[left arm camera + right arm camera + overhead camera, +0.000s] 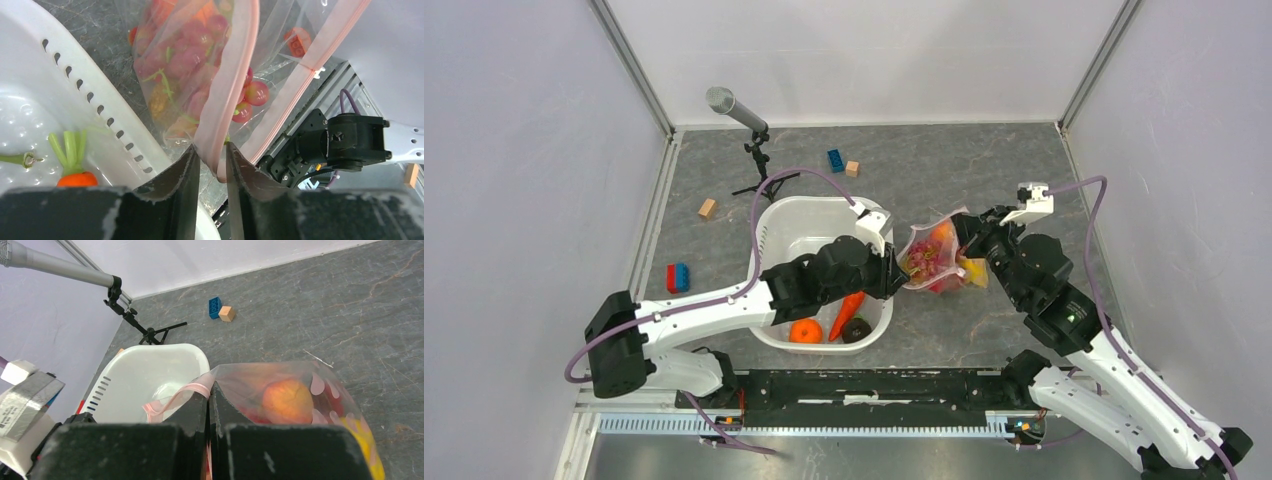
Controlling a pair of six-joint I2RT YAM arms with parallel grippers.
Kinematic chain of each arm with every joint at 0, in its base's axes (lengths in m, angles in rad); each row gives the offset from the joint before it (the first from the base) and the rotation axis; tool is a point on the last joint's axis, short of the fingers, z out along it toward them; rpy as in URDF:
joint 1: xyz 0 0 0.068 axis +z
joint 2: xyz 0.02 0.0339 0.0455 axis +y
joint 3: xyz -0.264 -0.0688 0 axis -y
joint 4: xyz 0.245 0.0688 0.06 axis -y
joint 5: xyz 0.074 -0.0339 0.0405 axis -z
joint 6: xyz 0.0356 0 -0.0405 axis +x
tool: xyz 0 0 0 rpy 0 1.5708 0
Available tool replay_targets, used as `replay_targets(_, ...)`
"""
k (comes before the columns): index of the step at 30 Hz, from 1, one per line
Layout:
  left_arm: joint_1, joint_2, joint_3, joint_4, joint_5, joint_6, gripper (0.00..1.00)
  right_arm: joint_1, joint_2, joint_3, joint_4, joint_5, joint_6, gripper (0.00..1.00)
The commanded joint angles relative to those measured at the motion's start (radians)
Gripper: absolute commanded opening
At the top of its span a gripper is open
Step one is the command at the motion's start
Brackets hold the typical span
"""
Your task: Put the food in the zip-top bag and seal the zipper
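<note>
1. Bag [934, 262] hangs between the two arms, just right of the white tub [774, 225], above the grey surface [1024, 170].
2. Left end effector [211, 150] is closing on the pink zipper [235, 75]. Right end effector [210, 390] pinches the zipper.
3. Grapes [200, 45] and a round orange fruit [287, 401] are inside the bag. A carrot [848, 312] waits in the tub.
4. I think the bag is thin, floppy and slippery, and it sags with the food. The zipper looks like the firmest place to hold.
5. No words or labels can be read.
</note>
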Motion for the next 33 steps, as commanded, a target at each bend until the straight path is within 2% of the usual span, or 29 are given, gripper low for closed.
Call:
replay_targets(1,-0.002,-0.055,0.016,0.03,-0.024,0.037,0.26,-0.002,-0.021,0.005,0.071,0.004,-0.017,0.01)
replay_targets(3,-0.004,-0.066,0.021,0.023,-0.036,0.059,0.08,-0.002,-0.032,0.001,0.071,-0.018,-0.065,0.02)
replay_targets(4,-0.001,-0.073,0.026,0.02,-0.04,0.074,0.03,-0.002,-0.042,-0.004,0.067,-0.036,-0.097,0.02)
replay_targets(11,0.074,-0.061,0.129,-0.038,0.055,0.153,0.02,-0.002,-0.133,0.009,-0.01,-0.051,-0.216,0.03)
replay_targets(16,0.169,-0.002,0.221,-0.053,0.241,0.162,0.02,-0.002,-0.141,0.06,-0.063,-0.23,-0.226,0.04)
replay_targets(19,0.21,0.022,0.309,-0.115,0.36,0.187,0.02,-0.002,-0.106,0.111,-0.18,-0.346,-0.224,0.04)
replay_targets(22,0.212,0.051,0.349,-0.184,0.399,0.217,0.02,-0.002,-0.068,0.128,-0.335,-0.289,-0.235,0.05)
replay_targets(24,0.214,0.104,0.355,-0.244,0.418,0.217,0.11,-0.003,-0.058,0.104,-0.395,-0.159,-0.196,0.05)
replay_targets(25,0.214,0.126,0.357,-0.269,0.419,0.206,0.23,-0.002,-0.064,0.085,-0.394,-0.145,-0.184,0.05)
replay_targets(26,0.213,0.139,0.347,-0.266,0.437,0.191,0.45,-0.002,-0.075,0.06,-0.363,-0.166,-0.175,0.05)
replay_targets(27,0.213,0.139,0.32,-0.237,0.451,0.172,0.59,-0.002,-0.088,0.038,-0.328,-0.194,-0.164,0.06)
replay_targets(29,0.212,0.125,0.27,-0.172,0.458,0.142,0.61,-0.002,-0.108,0.0,-0.263,-0.213,-0.124,0.06)
replay_targets(33,0.213,0.071,0.255,-0.174,0.428,0.15,0.57,-0.002,-0.119,-0.019,-0.233,-0.166,-0.087,0.05)
